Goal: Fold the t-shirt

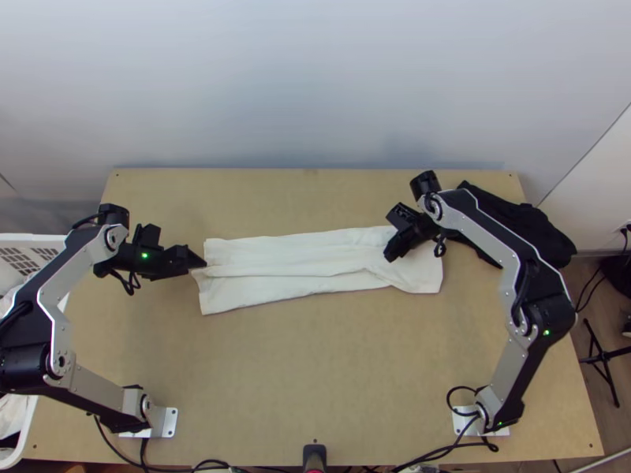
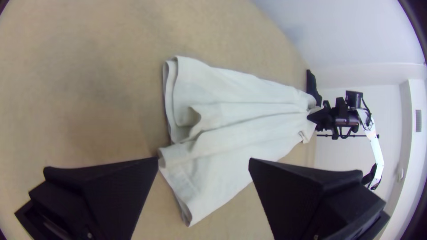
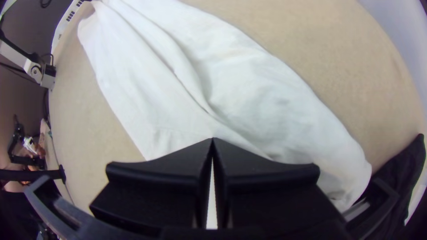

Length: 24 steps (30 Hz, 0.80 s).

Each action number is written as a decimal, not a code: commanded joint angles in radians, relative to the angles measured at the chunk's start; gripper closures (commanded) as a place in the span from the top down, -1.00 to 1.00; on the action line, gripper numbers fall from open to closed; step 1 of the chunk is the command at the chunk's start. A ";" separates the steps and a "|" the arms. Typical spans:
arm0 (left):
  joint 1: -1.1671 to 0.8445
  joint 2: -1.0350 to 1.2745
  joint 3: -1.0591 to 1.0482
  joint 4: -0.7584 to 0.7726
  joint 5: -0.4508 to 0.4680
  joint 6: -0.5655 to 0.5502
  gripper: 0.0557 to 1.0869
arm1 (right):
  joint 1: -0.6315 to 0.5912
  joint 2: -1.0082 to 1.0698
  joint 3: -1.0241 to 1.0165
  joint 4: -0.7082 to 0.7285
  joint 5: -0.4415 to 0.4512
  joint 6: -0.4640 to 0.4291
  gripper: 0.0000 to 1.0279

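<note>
The white t-shirt (image 1: 292, 264) lies as a long, narrow folded strip across the table, with lengthwise creases. My left gripper (image 1: 199, 262) is at the strip's left end. In the left wrist view my left gripper (image 2: 203, 161) stands open beside the layered end of the t-shirt (image 2: 240, 133), where a fold rises slightly. My right gripper (image 1: 393, 254) is over the strip's right part. In the right wrist view the tips of my right gripper (image 3: 212, 139) meet over the t-shirt (image 3: 147, 102); no cloth can be made out between them.
A black cloth (image 1: 524, 225) lies bunched at the table's back right, behind the right arm. A white basket (image 1: 31, 243) stands off the left edge. Bare tabletop (image 1: 315, 370) stretches in front of the strip, between the arm bases.
</note>
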 commanded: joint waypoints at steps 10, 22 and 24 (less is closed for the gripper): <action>-0.026 0.060 0.046 0.012 0.007 -0.015 0.92 | -0.051 0.103 0.022 0.066 -0.002 -0.011 -0.95; -0.012 0.056 0.040 0.002 -0.040 0.004 0.92 | -0.057 0.074 0.019 0.052 -0.002 -0.008 -0.94; -0.004 0.045 0.025 -0.001 -0.056 0.005 0.92 | -0.054 0.067 0.020 0.052 -0.002 -0.006 -0.94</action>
